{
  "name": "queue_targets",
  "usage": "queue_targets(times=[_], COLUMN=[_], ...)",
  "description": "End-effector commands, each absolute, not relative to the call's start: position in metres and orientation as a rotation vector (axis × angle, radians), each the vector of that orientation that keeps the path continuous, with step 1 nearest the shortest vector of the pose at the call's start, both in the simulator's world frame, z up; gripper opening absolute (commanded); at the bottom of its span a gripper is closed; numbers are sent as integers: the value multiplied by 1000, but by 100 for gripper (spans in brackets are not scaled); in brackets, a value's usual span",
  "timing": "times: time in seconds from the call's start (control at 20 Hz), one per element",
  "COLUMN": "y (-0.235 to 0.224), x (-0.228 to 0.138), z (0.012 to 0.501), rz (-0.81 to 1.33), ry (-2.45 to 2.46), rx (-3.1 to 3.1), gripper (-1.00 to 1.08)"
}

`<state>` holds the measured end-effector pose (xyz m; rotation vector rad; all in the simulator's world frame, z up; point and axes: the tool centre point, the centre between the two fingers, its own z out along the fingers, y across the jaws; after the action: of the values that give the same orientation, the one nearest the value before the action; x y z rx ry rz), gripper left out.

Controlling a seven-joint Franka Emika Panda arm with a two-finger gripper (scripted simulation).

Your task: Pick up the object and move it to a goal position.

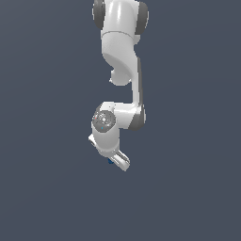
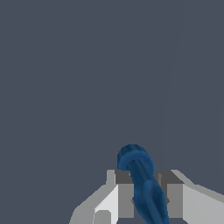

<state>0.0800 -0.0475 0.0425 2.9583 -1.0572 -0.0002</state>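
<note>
Gripper (image 2: 142, 192) fingers clamp the blue object (image 2: 141, 183) (elongated), its ringed end pointing outward beyond the fingertips

Ext. view: object (image 1: 110, 161) mostly hidden behind tool (image 1: 121, 162), only a tiny blue speck showing; shape too small to tell. Arm (image 1: 120, 42) cut off at top edge. Wrist view: object (image 2: 142, 183) and fingers (image 2: 124, 199) cut off at bottom edge.

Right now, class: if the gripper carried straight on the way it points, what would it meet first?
Nothing visible: the gripper, shut on the blue object, faces plain grey ground in the wrist view. The way looks free, though depth is unclear.
</note>
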Motion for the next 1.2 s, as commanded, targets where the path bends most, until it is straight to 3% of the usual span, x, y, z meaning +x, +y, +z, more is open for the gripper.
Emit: queue_targets(times=[0.0,0.35,1.15], y=[-48,-74,-210], x=[80,71,31], z=[43,55,118], rz=[0,0,0], ry=[-1057,-1057,-1058], rx=[2958,2958,2959], gripper=[-100,-100,-100])
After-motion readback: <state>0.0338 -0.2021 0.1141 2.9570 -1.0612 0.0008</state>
